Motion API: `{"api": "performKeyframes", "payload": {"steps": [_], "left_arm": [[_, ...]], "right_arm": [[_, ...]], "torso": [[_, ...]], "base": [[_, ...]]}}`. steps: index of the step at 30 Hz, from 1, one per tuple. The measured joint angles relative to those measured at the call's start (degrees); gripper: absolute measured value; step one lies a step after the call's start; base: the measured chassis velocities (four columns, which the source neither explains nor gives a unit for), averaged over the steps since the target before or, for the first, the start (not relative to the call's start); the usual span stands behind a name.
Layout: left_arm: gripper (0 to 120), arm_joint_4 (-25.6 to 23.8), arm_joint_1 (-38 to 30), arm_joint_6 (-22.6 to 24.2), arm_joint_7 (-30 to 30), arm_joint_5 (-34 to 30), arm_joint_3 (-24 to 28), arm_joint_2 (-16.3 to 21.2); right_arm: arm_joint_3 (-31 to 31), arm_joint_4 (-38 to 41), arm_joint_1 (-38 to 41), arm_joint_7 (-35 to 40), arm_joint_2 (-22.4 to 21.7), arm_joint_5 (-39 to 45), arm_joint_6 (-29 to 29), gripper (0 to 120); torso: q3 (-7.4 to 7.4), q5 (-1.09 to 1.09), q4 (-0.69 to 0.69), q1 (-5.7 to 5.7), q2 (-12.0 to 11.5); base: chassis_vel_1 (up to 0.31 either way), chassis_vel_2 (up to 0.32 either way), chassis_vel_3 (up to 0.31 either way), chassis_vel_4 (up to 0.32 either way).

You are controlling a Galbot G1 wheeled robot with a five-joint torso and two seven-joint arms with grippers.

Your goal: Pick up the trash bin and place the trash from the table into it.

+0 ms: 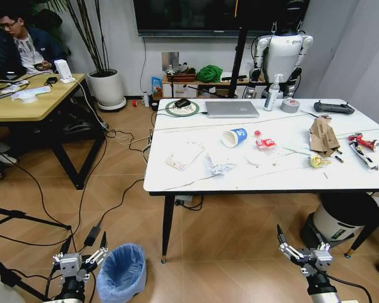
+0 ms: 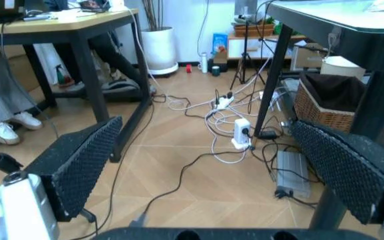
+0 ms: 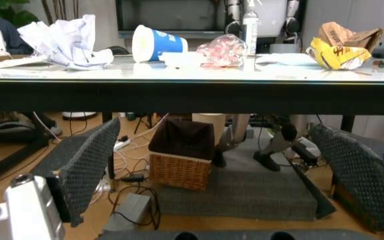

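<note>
Black ribbed pads, left gripper [image 1: 81, 260], lower left of head view: spread wide, empty, just beside bin [image 1: 122, 273]. Same pads [image 2: 78, 165] flanking bare floor in left wrist view.

Right gripper [image 1: 301, 254], lower right of head view: spread wide, empty, low before table [image 1: 177, 178] edge. Table edge at about wrist height in right wrist view.

Bin: light-blue bag, crinkled, on floor at bottom of frame, left of table leg, not yet lifted.

Trash, all on table top, centre and right of frame: cup [image 1: 234, 136] on its side; red-white pack [image 1: 264, 143]; white wrapper [image 1: 219, 166]; flat packet [image 1: 185, 154]; cardboard [image 1: 323, 134]; yellow scrap [image 1: 317, 161].

Risks, judged: thin bag likely to crumple or slip off rim if pinched alone; bin liable to tip. Cup on its side, free to roll. Laptop [image 1: 232, 109] and tape roll [image 1: 290, 105] at far edge, apt to be swept by mistake.

Room: open floor between bin and table's near edge. Cables [image 1: 44, 208] trailing across floor at left; tripod leg [image 1: 16, 214] at far left; white cylinder [image 1: 341, 218] under table's right corner, close by right gripper. Basket [image 3: 182, 161] under table.
</note>
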Motion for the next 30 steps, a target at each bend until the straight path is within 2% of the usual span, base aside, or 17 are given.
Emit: {"api": "performKeyframes", "payload": {"steps": [10,17,30], "left_arm": [[100,0.3,-0.4,-0.1,0.1,-0.1,0.3,-0.1],[100,0.6,-0.7,-0.6,-3.5,5.3,-0.3,-1.0],[100,0.2,-0.8,-0.8,-4.2,3.8,-0.4,-1.3]], "right_arm": [[0.8,0.3,0.0,0.0,-0.3,0.3,0.0,100],[0.7,0.2,0.2,0.1,-0.3,0.5,0.0,100],[0.4,-0.2,0.6,0.1,-0.4,1.1,-0.1,100]], "torso": [[0.00,0.00,0.00,0.00,0.0],[0.00,0.00,0.00,0.00,0.0],[0.00,0.00,0.00,0.00,0.0]], "base": [[0.000,0.000,0.000,0.000],[0.000,0.000,0.000,0.000],[0.000,0.000,0.000,0.000]]}}
